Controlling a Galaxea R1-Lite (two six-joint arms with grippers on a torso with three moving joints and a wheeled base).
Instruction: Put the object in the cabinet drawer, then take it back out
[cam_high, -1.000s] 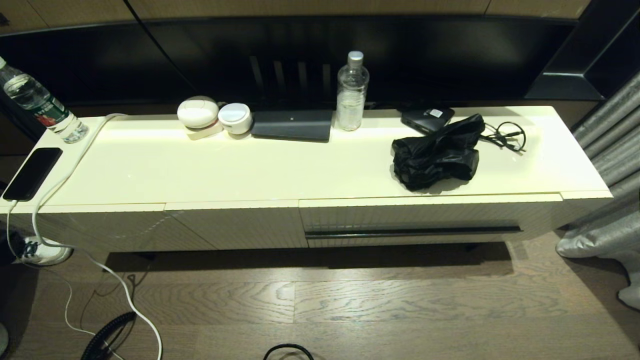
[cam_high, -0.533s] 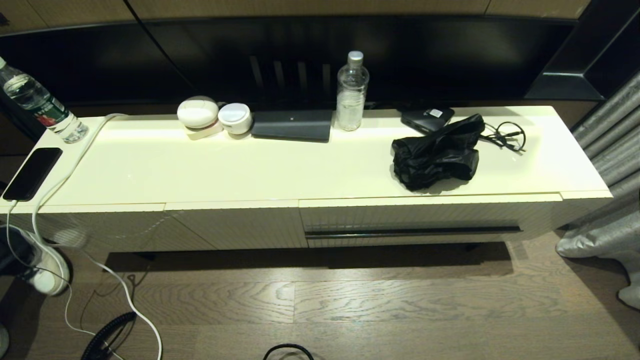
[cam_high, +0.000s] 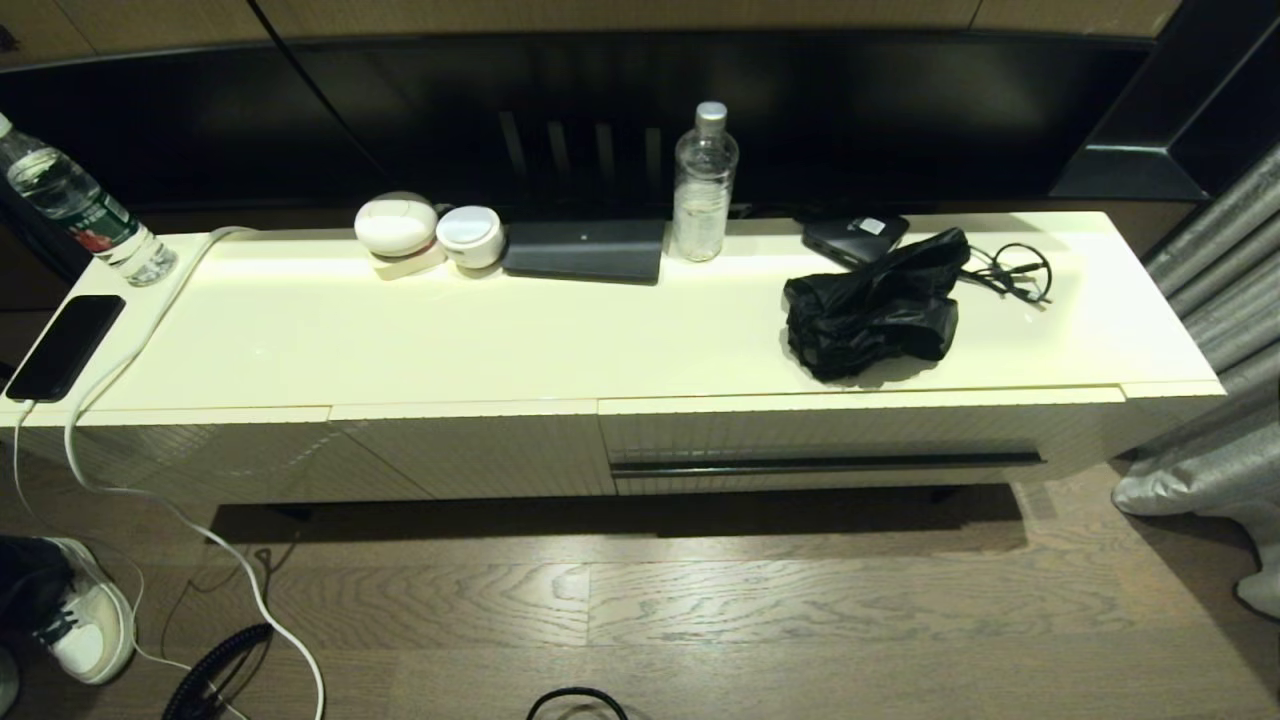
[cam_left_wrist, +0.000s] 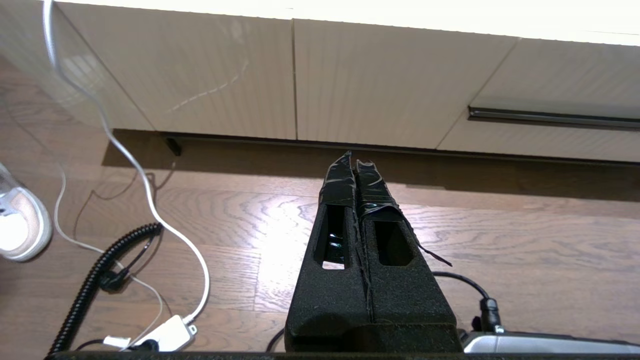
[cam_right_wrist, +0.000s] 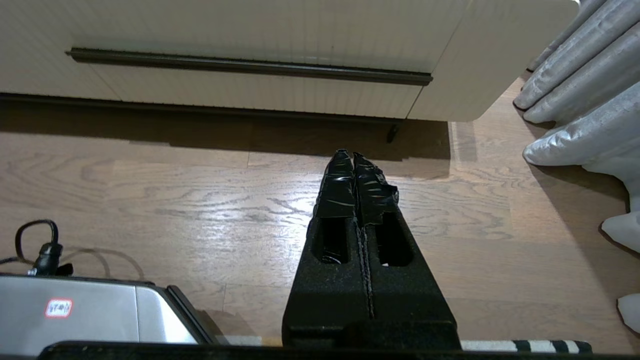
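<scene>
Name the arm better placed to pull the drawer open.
Probably the right: the right claw points at the closed drawer and its handle groove. The left claw faces plain panels, groove off to its side.

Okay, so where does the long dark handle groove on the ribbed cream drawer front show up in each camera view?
Head view: the long dark handle groove runs level across the cream ribbed drawer front, below the black plastic bag.
Left wrist view: only one end of it, at the picture's edge, beyond the shut left claw.
Right wrist view: nearly its whole length, beyond the shut right claw.
Shared landmark: the groove itself.
</scene>
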